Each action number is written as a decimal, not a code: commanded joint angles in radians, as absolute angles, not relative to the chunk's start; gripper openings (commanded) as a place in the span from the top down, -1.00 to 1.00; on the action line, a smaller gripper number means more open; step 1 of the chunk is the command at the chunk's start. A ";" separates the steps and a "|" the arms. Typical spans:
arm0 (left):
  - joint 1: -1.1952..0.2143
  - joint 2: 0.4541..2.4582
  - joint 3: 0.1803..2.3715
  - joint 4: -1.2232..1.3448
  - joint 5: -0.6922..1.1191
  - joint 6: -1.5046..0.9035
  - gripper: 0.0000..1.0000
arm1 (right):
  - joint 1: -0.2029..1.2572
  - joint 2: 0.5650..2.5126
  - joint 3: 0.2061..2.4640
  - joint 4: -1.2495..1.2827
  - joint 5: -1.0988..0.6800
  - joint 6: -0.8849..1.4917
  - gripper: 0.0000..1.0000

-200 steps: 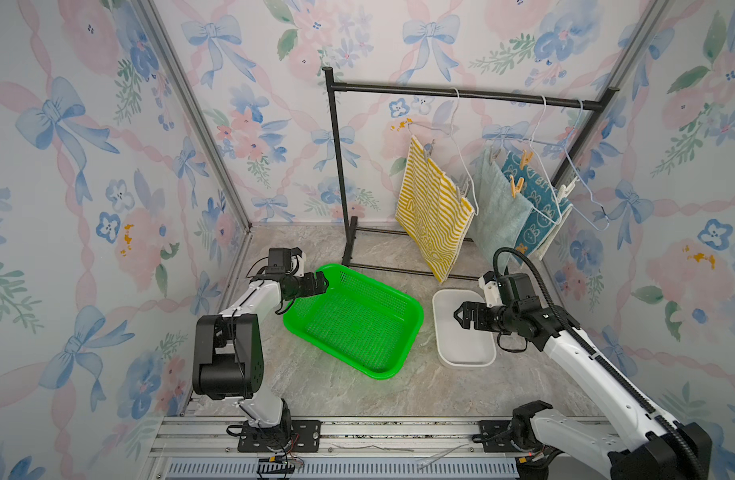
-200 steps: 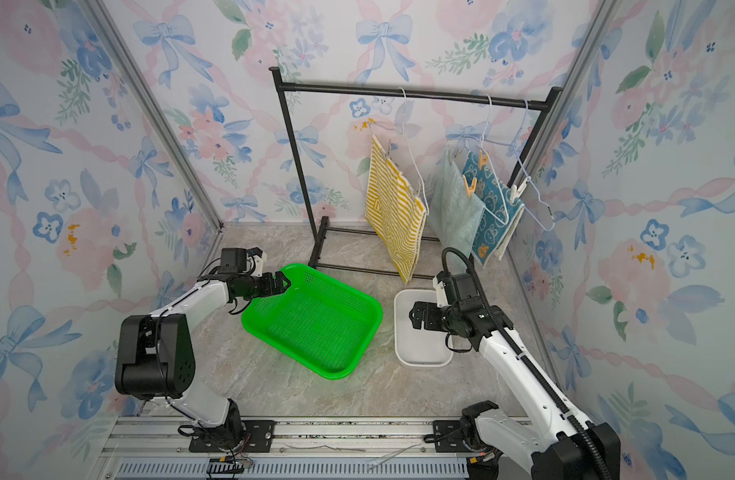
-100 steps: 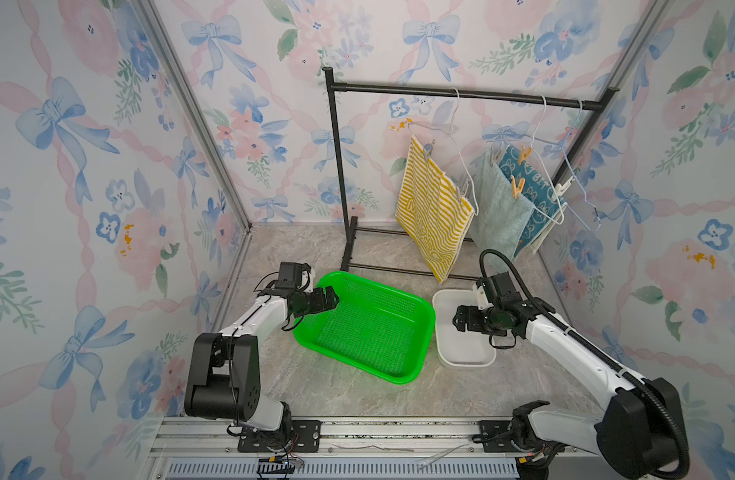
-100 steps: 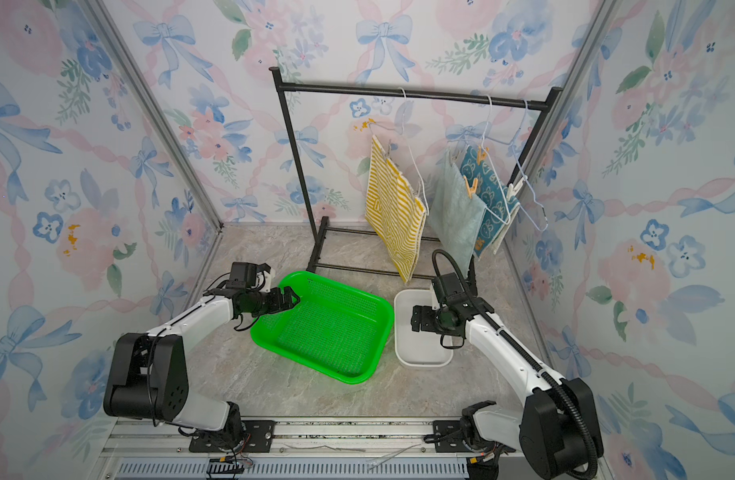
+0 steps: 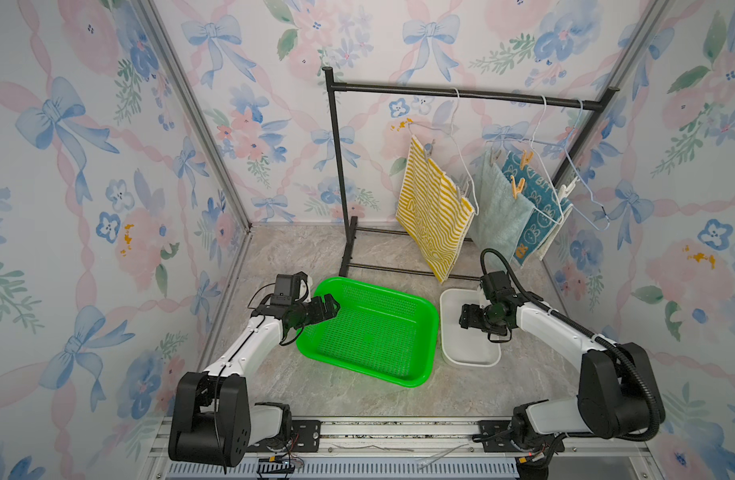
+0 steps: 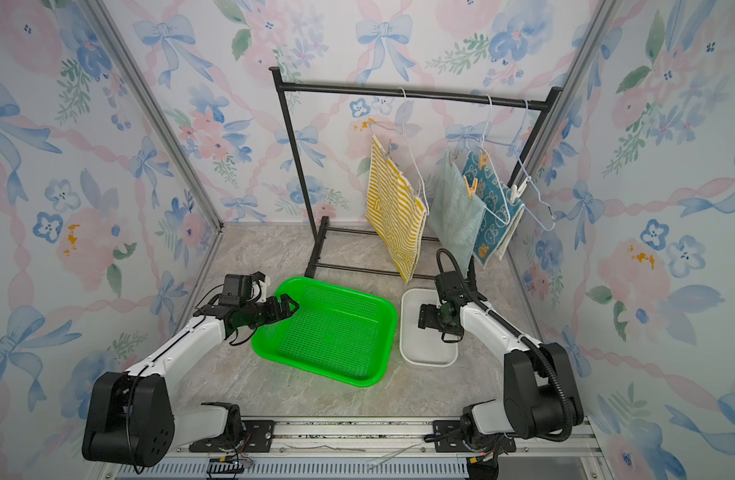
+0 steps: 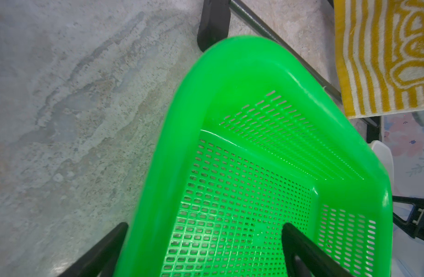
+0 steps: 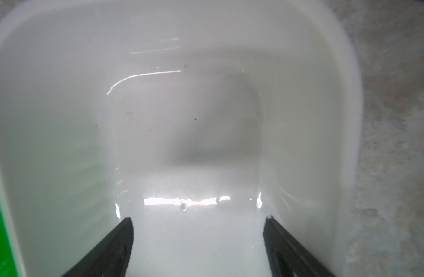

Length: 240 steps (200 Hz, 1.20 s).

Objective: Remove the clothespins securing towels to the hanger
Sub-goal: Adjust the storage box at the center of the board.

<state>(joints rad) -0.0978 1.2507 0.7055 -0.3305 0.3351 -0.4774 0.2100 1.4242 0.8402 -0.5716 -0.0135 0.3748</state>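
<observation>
Clothespins [image 5: 516,185] haven't budged, still pinning the three towels [image 5: 434,212] up on the rack [image 5: 399,90], but the green basket [image 5: 370,332] has slid across the bench [image 5: 299,257] beside the white tray [image 5: 469,353]. Left end effector [image 5: 331,308] spread astride the basket's rim; right end effector [image 5: 464,318] spread, hovering over the tray.

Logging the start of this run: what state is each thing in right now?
yellow striped towel, hanging, pinned
teal towel, hanging, pinned
blue bunny towel, hanging, pinned
clothespins, clipped on towels
green basket, empty
white tray, empty
left gripper, open, straddling the green basket's rim
right gripper, open, empty, above the white tray
</observation>
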 commanded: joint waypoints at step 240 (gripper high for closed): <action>-0.216 1.183 1.006 -0.250 0.194 -0.138 -0.96 | 0.358 1.069 1.218 -0.912 0.035 0.331 -0.81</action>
<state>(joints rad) -0.1837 1.1690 0.9668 -0.3031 0.2203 -0.2497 0.3264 1.0878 1.1004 -0.8116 0.0505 0.3111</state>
